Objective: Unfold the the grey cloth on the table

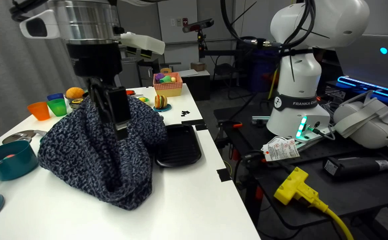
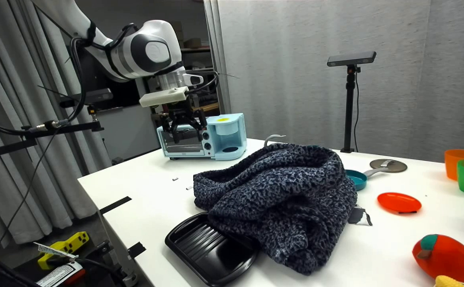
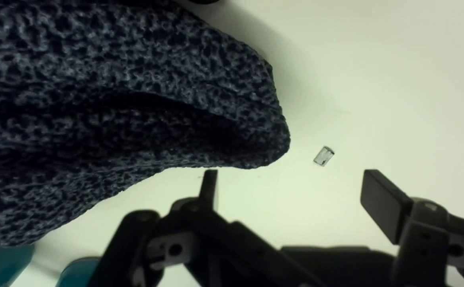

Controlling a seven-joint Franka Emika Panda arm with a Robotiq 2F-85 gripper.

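Observation:
The grey cloth point(image 1: 130, 166) lies as a crumpled, folded heap on the white table point(image 1: 194, 213). In an exterior view its heap point(image 2: 279, 191) rises in thick overlapping folds, with one part lapping over a black tray. A rounded, doubled-over end of the cloth point(image 3: 200, 67) fills the upper left of the wrist view. My gripper point(image 3: 291, 191) is open, its two fingers wide apart with only tabletop visible between them. The left fingertip appears close to the cloth's lower edge there; whether they touch I cannot tell. In an exterior view the gripper point(image 2: 188, 137) hangs above the table, beyond the cloth.
The black tray point(image 2: 212, 251) sits against the cloth near the table's edge. A teal pot point(image 1: 12, 161) stands beside the heap. Behind the gripper is a light-blue toaster oven point(image 2: 204, 137). A red plate point(image 2: 399, 202) and cups point(image 1: 40, 111) lie farther along.

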